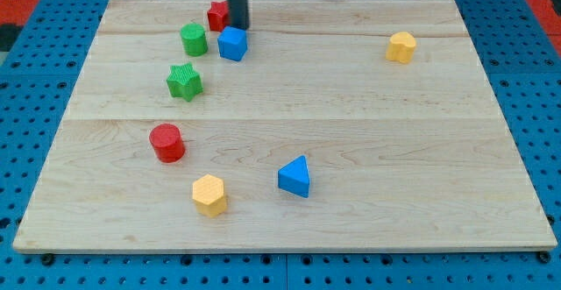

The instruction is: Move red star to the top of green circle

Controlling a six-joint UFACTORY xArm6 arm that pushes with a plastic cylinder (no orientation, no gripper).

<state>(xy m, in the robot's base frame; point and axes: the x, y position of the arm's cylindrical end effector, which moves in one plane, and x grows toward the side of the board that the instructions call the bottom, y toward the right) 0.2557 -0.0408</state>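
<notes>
One dark rod descends from the top edge of the frame; our tip (237, 28) meets the board at upper centre-left. We carry no gripper, so no jaw state applies. The tip sits just right of the red star (216, 15), apparently touching it, and just above the blue block (232, 43). The red star lies up and to the right of the green circle (194, 39), near it but apart. Below these sit a green star (184, 81), a red cylinder (166, 143), a yellow hexagonal block (209, 194) and a blue triangular block (294, 177). Another yellow block (401, 47) rests at upper right on the wooden board (368, 132).
</notes>
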